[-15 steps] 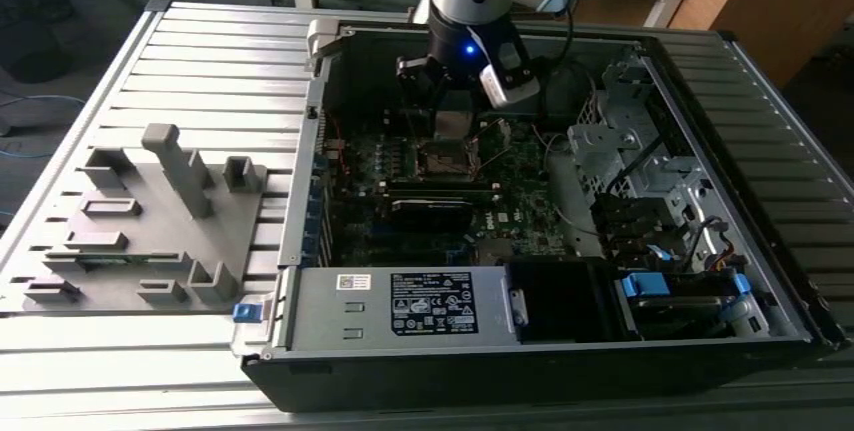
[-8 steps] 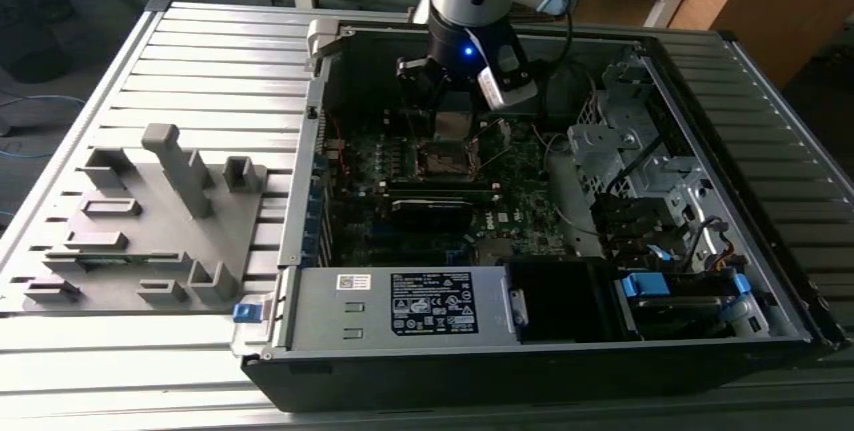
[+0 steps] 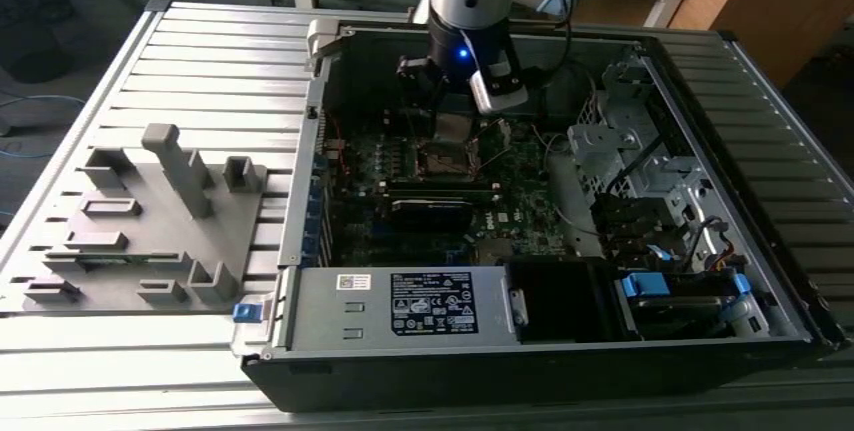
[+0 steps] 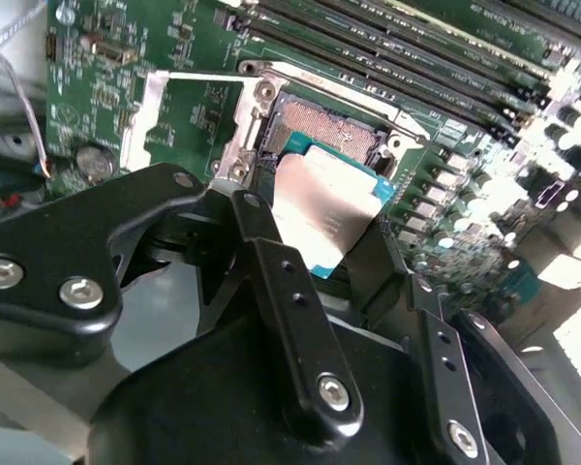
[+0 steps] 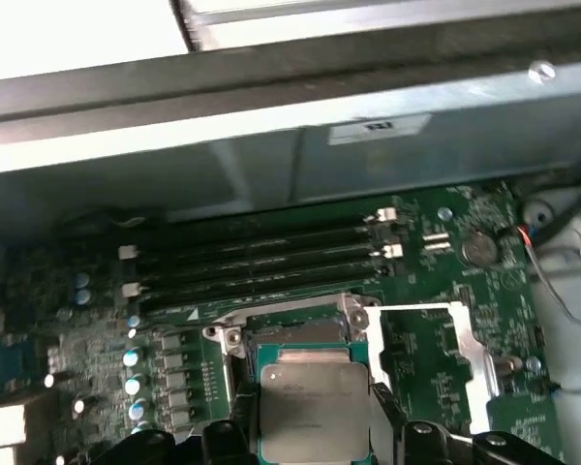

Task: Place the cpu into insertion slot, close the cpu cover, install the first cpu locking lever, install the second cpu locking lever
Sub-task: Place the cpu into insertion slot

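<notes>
The hand [image 4: 321, 254] grips the cpu [image 4: 321, 199] just above the insertion slot [image 4: 321, 131]; apparently tilted, it could seat askew and bend the contacts.

Claw [image 3: 454, 119] holds cpu [image 3: 455, 131] just above insertion slot [image 3: 445, 162].

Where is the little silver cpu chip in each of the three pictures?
Exterior view: the cpu is a small grey square under the gripper, right by the insertion slot.
Second wrist view: the cpu sits between the black fingers, over the slot.
First wrist view: the cpu is between the fingers, beside the open cpu cover.
Shared landmark: the insertion slot's silvery frame.
</notes>
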### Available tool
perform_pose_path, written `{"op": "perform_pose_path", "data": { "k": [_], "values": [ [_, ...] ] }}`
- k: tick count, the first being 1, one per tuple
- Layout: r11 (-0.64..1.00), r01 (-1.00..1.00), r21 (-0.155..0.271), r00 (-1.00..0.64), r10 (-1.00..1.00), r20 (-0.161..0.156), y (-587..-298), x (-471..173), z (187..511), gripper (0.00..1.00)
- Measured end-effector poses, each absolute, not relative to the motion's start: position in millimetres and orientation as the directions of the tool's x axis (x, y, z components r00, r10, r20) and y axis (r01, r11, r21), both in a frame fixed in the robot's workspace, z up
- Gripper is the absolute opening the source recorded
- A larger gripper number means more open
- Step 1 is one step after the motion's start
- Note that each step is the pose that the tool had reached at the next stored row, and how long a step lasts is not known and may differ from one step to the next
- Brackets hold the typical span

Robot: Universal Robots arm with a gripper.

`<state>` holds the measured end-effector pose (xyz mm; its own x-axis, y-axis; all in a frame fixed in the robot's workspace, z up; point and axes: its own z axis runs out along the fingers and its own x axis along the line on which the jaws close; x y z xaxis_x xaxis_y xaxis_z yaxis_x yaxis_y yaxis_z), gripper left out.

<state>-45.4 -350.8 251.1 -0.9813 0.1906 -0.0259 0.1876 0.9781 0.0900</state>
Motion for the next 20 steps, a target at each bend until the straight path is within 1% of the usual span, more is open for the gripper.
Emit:
{"op": "perform_pose_path", "data": {
  "k": [16,20],
  "values": [
    [0.883,0.460,0.090,-0.885,0.464,-0.026,-350.8,-45.4,246.0,0.54],
    [0.875,0.476,0.090,-0.877,0.480,-0.026,-350.8,-45.4,245.9,0.54]
  ]
}}
